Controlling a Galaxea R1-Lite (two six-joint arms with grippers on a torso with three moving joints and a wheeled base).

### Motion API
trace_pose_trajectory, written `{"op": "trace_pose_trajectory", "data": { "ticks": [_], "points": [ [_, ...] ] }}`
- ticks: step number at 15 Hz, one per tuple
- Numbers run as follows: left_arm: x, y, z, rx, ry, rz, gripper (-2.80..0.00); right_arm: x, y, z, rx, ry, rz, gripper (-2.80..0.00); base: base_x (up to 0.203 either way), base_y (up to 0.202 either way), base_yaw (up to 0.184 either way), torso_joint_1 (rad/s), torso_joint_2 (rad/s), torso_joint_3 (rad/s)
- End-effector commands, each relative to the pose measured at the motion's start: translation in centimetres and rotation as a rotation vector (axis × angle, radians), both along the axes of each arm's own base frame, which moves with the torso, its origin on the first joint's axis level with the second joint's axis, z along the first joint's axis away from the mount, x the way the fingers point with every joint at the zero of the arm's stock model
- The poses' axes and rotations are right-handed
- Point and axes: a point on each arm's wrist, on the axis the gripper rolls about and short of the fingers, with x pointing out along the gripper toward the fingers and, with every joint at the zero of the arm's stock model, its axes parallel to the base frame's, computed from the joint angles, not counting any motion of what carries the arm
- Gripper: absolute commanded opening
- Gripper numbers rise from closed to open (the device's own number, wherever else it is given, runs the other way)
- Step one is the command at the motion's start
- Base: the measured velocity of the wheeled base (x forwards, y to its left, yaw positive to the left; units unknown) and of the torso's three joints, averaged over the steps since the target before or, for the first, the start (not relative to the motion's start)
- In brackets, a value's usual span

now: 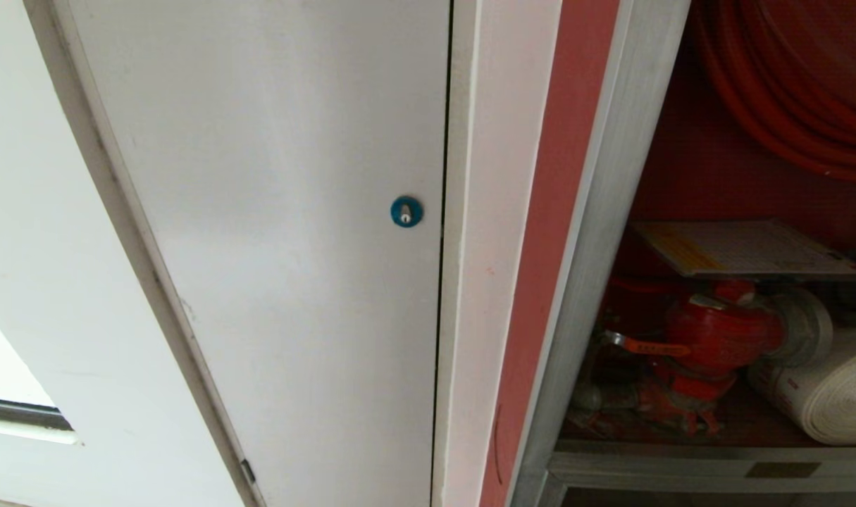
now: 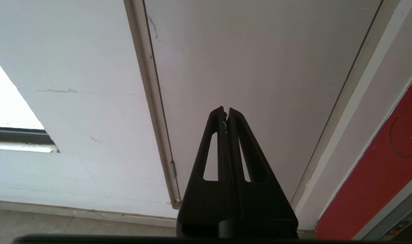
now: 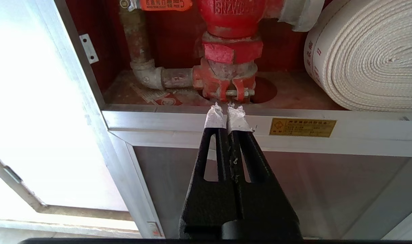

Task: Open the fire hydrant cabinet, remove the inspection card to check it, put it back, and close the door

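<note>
The fire hydrant cabinet [image 1: 597, 232] stands open at the right of the head view, red inside. It holds a red hose reel [image 1: 801, 91], a red valve [image 1: 716, 334] and a white rolled hose [image 1: 836, 387]. A pale printed sheet [image 1: 745, 248] lies flat above the valve; I cannot tell whether it is the inspection card. The cabinet's door is out of view. My right gripper [image 3: 227, 108] is shut and empty, its white-taped tips level with the cabinet's lower frame rail [image 3: 178, 120], in front of the valve [image 3: 231, 51]. My left gripper [image 2: 226, 110] is shut and empty, pointing at the plain white door [image 2: 260, 67].
A plain white door with a round blue lock [image 1: 406, 211] fills the left and middle of the head view. Below the cabinet opening sits a dark panel [image 3: 311, 189] in a silver frame, with a small yellow label [image 3: 302, 127] on the rail above it.
</note>
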Motion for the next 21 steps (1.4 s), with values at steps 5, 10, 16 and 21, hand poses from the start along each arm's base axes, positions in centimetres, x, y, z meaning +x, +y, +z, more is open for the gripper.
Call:
{"op": "trace_pose_trajectory", "data": {
  "ticks": [5,10,16,21],
  "points": [
    [0.0,0.0,0.0,0.0,0.001,0.0,-2.8,-0.5,0.0,1.4,0.0,-0.024,0.019,-2.8,0.0,0.0,0.0,0.0,0.0,0.0],
    [0.0,0.0,0.0,0.0,0.001,0.0,-2.8,-0.8,0.1,3.6,0.028,-0.019,0.059,-2.8,0.0,0.0,0.0,0.0,0.0,0.0],
    [0.0,0.0,0.0,0.0,0.0,0.0,-2.8,1.4,0.5,9.2,0.274,0.087,0.218,-2.8,0.0,0.0,0.0,0.0,0.0,0.0],
    [0.0,0.0,0.0,0.0,0.002,0.0,-2.8,4.1,0.7,12.6,0.519,0.191,0.264,-2.8,0.0,0.0,0.0,0.0,0.0,0.0]
  ]
}}
